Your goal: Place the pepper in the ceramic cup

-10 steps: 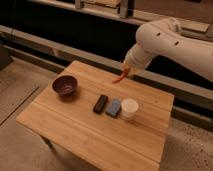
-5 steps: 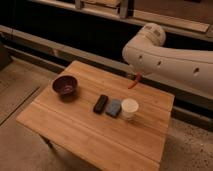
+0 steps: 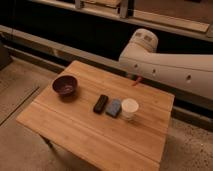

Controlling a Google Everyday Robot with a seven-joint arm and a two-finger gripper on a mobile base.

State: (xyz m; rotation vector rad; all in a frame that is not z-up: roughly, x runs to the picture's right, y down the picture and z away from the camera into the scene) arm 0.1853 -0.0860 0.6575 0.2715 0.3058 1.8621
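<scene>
The hand is hidden behind the broad white arm (image 3: 165, 67), over the far edge of the bench (image 3: 90, 135). Its fingers are together, and I judge them clamped on the pepper (image 3: 136, 81), since only 1 red-orange tip pokes out below the arm, hanging clear of the wood. The ceramic cup (image 3: 129, 107) stands upright nearer the camera, just beside a blue-grey block (image 3: 113, 107) and a black object (image 3: 100, 103). The maroon bowl (image 3: 65, 85) sits well apart at the left. The pepper should be light, smooth and a little soft (easy to bruise or let swivel), so a grip near 1 end suits it, letting the free end enter the narrow cup first.
</scene>
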